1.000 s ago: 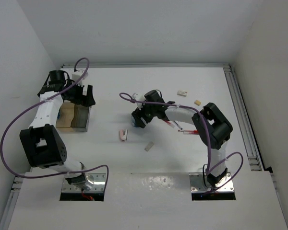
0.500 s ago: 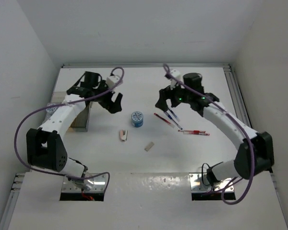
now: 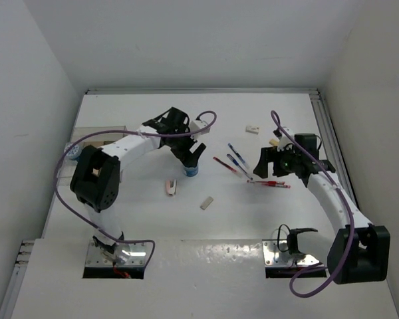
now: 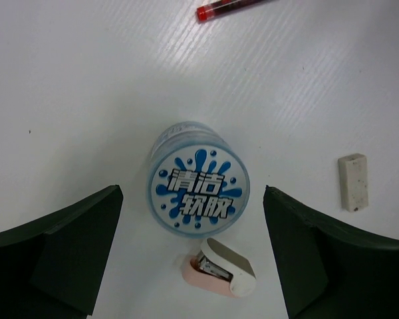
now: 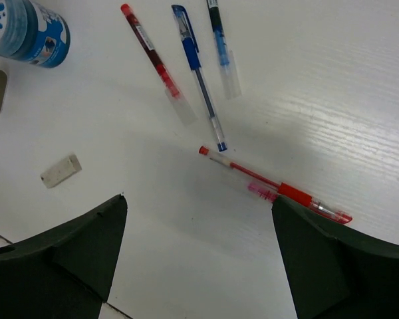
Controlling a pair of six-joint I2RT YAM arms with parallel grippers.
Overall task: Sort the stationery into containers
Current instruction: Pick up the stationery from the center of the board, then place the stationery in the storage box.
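Under the left gripper, its fingers spread wide apart, a blue-white jar stands upright on the table, with a pink-white piece near it. Right gripper, likewise spread open, hovers over a red pen. Three more pens lie nearby, and an eraser lies off to one side.

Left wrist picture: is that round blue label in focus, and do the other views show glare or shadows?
Left wrist: the label on the jar is sharp, and the lighting is even. Right wrist: the red pen casts a faint, soft shadow. Top external: a shiny glare patch sits on the near ledge.
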